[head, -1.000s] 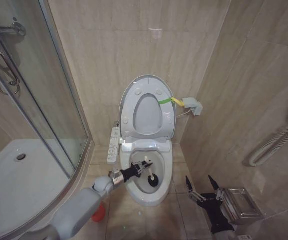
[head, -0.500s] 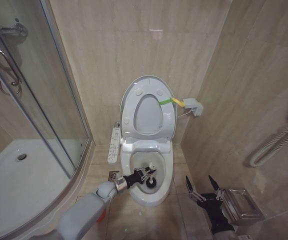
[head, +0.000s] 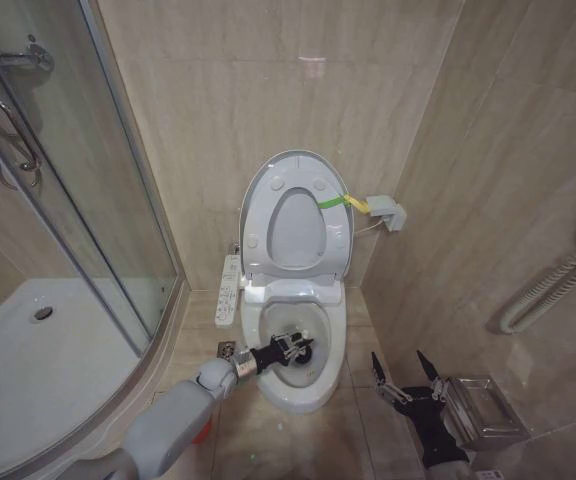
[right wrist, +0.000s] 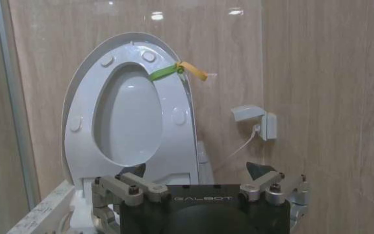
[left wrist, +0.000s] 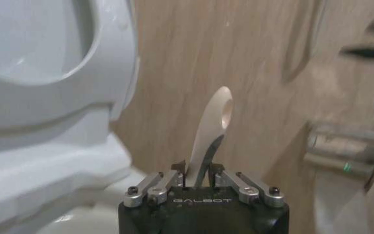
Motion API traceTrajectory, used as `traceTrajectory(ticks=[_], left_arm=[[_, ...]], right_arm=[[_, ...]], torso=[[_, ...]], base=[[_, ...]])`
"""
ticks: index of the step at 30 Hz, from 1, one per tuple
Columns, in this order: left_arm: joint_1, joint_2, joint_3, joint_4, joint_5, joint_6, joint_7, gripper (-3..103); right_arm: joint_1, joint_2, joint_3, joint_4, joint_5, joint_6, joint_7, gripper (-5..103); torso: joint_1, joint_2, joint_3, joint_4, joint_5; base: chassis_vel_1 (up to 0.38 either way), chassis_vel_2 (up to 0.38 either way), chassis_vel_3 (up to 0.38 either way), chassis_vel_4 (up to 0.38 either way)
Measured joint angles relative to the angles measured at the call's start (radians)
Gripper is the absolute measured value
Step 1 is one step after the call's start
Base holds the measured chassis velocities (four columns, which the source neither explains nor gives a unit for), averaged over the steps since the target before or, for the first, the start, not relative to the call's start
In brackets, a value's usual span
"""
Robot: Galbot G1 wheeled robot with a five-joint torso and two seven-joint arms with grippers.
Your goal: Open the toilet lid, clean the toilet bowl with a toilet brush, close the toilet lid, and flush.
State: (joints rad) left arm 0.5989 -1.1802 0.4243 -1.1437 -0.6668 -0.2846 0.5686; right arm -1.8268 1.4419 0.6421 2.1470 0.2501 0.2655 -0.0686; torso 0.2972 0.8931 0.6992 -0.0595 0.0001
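I'm seeing the toilet lid [head: 296,222] standing upright against the back wall, leaving the toilet bowl [head: 293,345] open from above. My left pincer [head: 293,347] is occupying the bowl's middle with the toilet brush [head: 305,349]. The shower enclosure's glass [head: 78,200] is walling off the left, and the steel bin [head: 480,410] is crowding the floor beside my right pincer [head: 400,368].

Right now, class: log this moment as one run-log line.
toilet lid: raised | left gripper: shut on toilet brush, inside toilet bowl | right gripper: open, idle by floor
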Motion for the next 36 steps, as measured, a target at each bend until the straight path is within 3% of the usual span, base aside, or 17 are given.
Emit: traceTrajectory(ticks=[5,8,10,17,21,24,31,34,36], left_arm=[[0.046,0.05,0.006,-0.144,-0.03,0.069,-0.051,20],[0.055,0.053,0.005,-0.153,-0.039,0.079,-0.059,20],[0.056,0.045,0.002,-0.135,-0.04,0.077,-0.058,20],[0.017,-0.045,0.0,0.096,-0.038,0.025,-0.013,20],[0.006,-0.054,0.0,0.113,-0.05,0.021,-0.007,20],[0.007,-0.046,0.0,0.085,-0.061,0.023,-0.009,20],[0.055,0.037,0.004,-0.205,-0.134,0.096,-0.052,20],[0.058,0.033,0.011,-0.215,-0.133,0.101,-0.051,20],[0.056,0.002,0.011,-0.152,-0.12,0.089,-0.039,20]], right_arm=[[0.0,0.0,0.0,0.0,0.0,0.0,0.0,100],[0.0,0.0,0.0,0.0,0.0,0.0,0.0,100],[0.0,0.0,0.0,0.0,0.0,0.0,0.0,100],[0.0,0.0,0.0,0.0,0.0,0.0,0.0,100],[0.0,0.0,0.0,0.0,0.0,0.0,0.0,100],[0.0,0.0,0.0,0.0,0.0,0.0,0.0,100],[0.0,0.0,0.0,0.0,0.0,0.0,0.0,100],[0.0,0.0,0.0,0.0,0.0,0.0,0.0,100],[0.0,0.0,0.0,0.0,0.0,0.0,0.0,100]], torso=[[0.0,0.0,0.0,0.0001,-0.0001],[0.0,0.0,0.0,0.0002,0.0],[0.0,0.0,0.0,0.0001,0.0],[0.0,0.0,0.0,0.0003,0.0],[0.0,0.0,0.0,0.0001,0.0001],[0.0,0.0,0.0,0.0002,0.0],[0.0,0.0,0.0,0.0001,0.0002],[0.0,0.0,0.0,0.0001,0.0001],[0.0,0.0,0.0,-0.0001,-0.0002]], base=[[0.0,0.0,0.0,0.0],[0.0,0.0,0.0,0.0],[0.0,0.0,0.0,0.0],[0.0,0.0,0.0,0.0],[0.0,0.0,0.0,0.0],[0.0,0.0,0.0,0.0],[0.0,0.0,0.0,0.0],[0.0,0.0,0.0,0.0],[0.0,0.0,0.0,0.0]])
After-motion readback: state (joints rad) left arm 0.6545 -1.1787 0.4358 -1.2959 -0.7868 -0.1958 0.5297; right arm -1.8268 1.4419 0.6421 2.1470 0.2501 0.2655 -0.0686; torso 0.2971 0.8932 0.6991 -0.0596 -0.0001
